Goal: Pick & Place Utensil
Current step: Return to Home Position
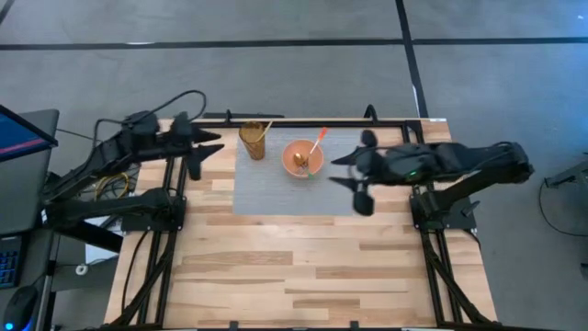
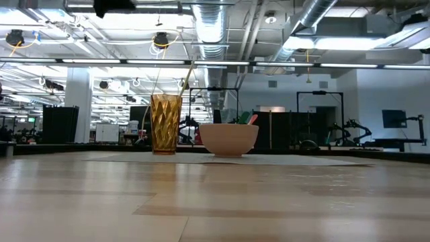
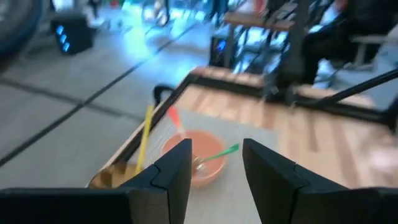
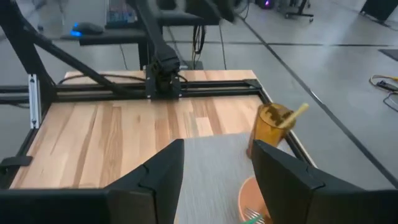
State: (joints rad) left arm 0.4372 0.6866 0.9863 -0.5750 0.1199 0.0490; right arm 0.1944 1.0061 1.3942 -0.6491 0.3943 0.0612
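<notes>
Left gripper (image 1: 209, 149) and right gripper (image 1: 352, 171) hang either side of the gray tablemat (image 1: 276, 193), fingers spread wide, nothing held. Orange glass cup (image 1: 253, 140) with the yellow straw (image 3: 145, 137) sits on the mat, just left of the salmon-pink bowl (image 1: 301, 157) with the green spoon (image 3: 219, 154).

My wooden table (image 1: 303, 267) stands on a gray floor (image 1: 276, 83) with dark lines (image 1: 276, 43) across it. A screen (image 1: 23, 138) sits beside it. Far off I see shiny pipes (image 2: 213, 27) and long bright lights (image 2: 349, 42) up high, and a white pillar (image 2: 78, 101).
</notes>
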